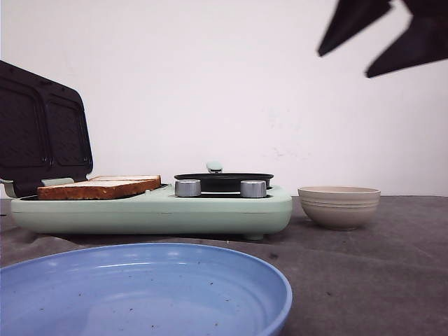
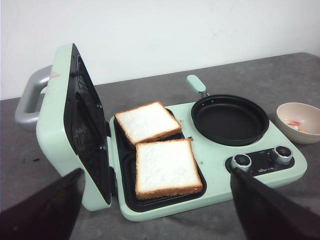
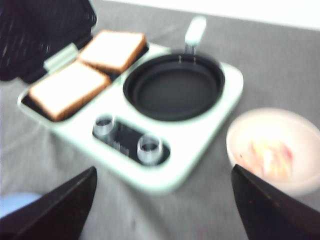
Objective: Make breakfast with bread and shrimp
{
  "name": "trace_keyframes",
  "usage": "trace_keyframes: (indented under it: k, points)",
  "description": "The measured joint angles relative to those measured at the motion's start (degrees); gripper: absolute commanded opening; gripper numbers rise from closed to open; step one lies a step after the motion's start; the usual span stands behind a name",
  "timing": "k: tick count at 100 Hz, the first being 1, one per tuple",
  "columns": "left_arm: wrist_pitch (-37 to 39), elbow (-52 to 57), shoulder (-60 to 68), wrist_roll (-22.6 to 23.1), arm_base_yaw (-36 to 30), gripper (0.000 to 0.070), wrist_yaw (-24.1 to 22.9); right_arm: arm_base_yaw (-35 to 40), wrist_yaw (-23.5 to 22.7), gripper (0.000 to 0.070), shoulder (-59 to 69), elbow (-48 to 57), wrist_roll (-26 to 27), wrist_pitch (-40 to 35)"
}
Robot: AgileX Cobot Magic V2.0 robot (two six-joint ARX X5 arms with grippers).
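Looking forward over the table, you meet the blue plate (image 1: 140, 287) first, nearest you and filling the low foreground. Behind it sits the mint breakfast maker (image 1: 154, 210), its lid (image 1: 42, 129) raised at 10 o'clock. The bread (image 2: 162, 167) lies in the open tray, two slices side by side (one slightly overlapping the other). The black frying pan (image 2: 230, 120) sits beside them, two silver knobs (image 2: 242, 161) in front of it. At 3 o'clock stands a beige bowl (image 1: 339, 206) holding pinkish pieces, blurred. Your left gripper (image 2: 160, 210) and right gripper (image 3: 160, 205) both hang with fingers spread wide, holding nothing.
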Motion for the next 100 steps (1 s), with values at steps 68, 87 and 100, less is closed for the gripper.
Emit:
trace_keyframes:
  k: [68,87,100]
  points:
    - [0.1,0.0,0.3,-0.2,0.0,0.0503,0.0,0.0,4.3,0.0521,-10.5,-10.3,6.1,-3.5]
    - [2.0,0.0,0.3,-2.0,0.0,0.0494,-1.7,0.0,4.3,0.0521,-10.5,-10.3,6.2,-3.5]
    - [6.4,0.0,0.4,-5.6,0.0,0.0498,-6.9,0.0,4.3,0.0521,-10.5,-10.3,6.2,-3.6]
